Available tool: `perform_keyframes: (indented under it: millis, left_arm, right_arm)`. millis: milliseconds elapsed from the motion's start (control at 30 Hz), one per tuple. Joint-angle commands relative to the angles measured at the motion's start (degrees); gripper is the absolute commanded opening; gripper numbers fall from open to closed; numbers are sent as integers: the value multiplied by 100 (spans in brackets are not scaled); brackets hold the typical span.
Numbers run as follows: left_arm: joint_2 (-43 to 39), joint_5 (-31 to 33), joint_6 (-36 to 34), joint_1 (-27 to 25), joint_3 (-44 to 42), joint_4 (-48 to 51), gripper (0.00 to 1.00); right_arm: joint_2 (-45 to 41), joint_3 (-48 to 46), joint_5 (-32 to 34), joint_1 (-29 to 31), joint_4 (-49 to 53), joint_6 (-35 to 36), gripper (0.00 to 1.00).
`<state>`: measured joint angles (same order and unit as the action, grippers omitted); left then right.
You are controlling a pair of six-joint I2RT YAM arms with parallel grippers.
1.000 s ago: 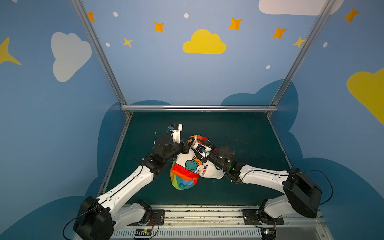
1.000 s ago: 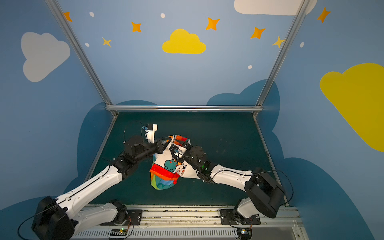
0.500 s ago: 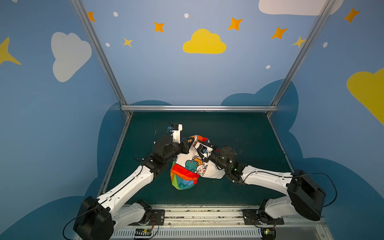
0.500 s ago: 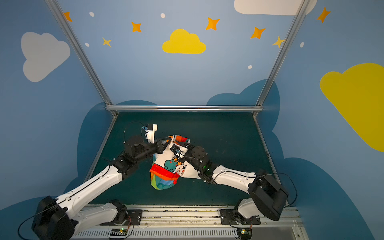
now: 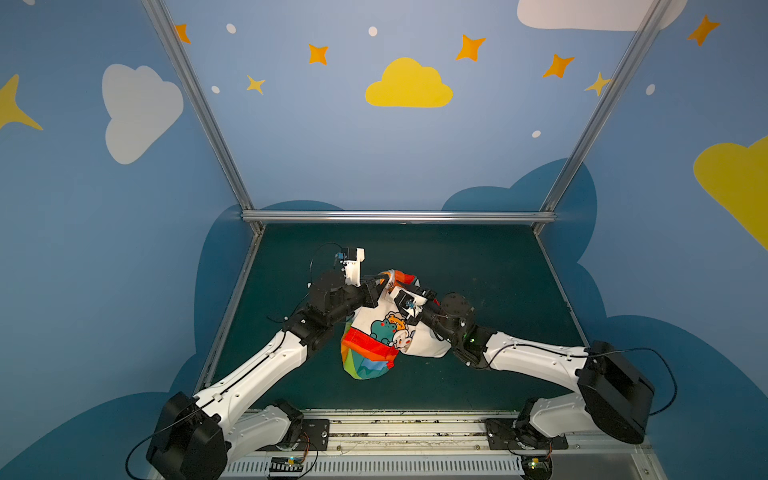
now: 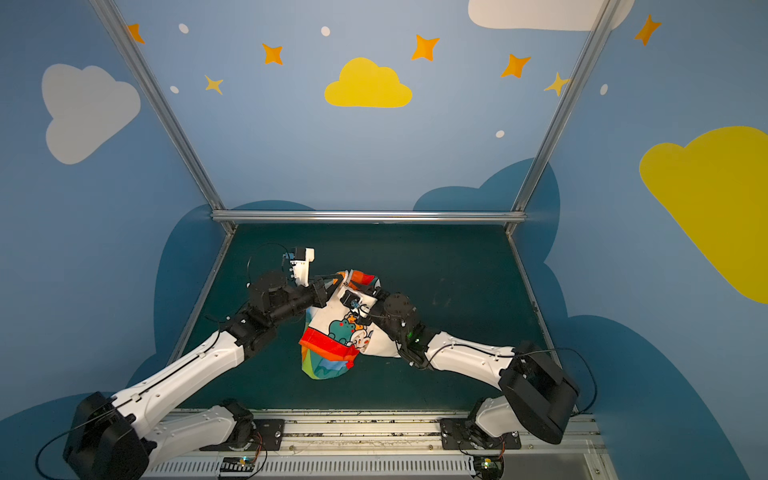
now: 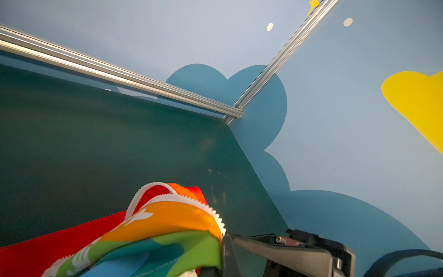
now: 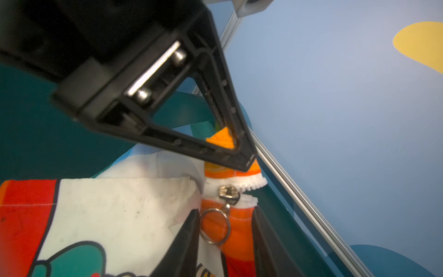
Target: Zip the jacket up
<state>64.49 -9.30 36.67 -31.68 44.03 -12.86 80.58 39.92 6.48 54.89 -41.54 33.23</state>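
Left hand (image 8: pixel 244 158) is clamped fully shut, pinching the orange edge of the jacket (image 5: pixel 386 332) right by the zipper teeth (image 8: pixel 251 183). Right hand (image 8: pixel 225 211) sits just beside it with fingers apart and the ring pull (image 8: pixel 215 226) hanging between them, gripping nothing as far as I can tell. Left arm (image 5: pixel 266 365) and right arm (image 5: pixel 536 357) both reach in low from the near side, wrists meeting over the jacket, which is bunched mid counter (image 5: pixel 478 266), printed side facing out.

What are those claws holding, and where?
Left gripper pinches the jacket by its orange edge beside the zipper. Right gripper holds nothing, open around the ring pull.
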Motion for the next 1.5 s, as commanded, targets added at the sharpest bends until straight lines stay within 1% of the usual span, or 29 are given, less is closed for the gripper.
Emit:
perform_keyframes:
  millis: [0, 100, 200, 333, 700, 867, 1000, 1467]
  left_arm:
    - [-38, -37, 113, -32, 106, 39, 3]
    - [-1, -132, 186, -32, 158, 87, 3]
    - [15, -99, 278, -33, 149, 25, 3]
    - [69, -159, 351, -40, 165, -10, 3]
    - [142, -245, 421, -48, 201, -11, 3]
    - [180, -284, 442, -48, 229, -1, 3]
    - [183, -266, 438, -49, 231, -6, 3]
    - [181, -248, 412, -46, 220, 49, 3]
  right_arm:
    - [-160, -224, 144, 65, -84, 464, 44]
    - [-224, -229, 204, 67, 46, 668, 45]
    - [-211, -169, 201, 65, 172, 772, 46]
    - [-27, -192, 484, 65, -224, 772, 51]
    - [136, -2, 530, 65, -460, 790, 52]
    - [51, -28, 514, 76, -476, 747, 51]
    - [-13, -28, 491, 74, -417, 746, 49]
    - [-243, -106, 526, 83, -209, 579, 46]
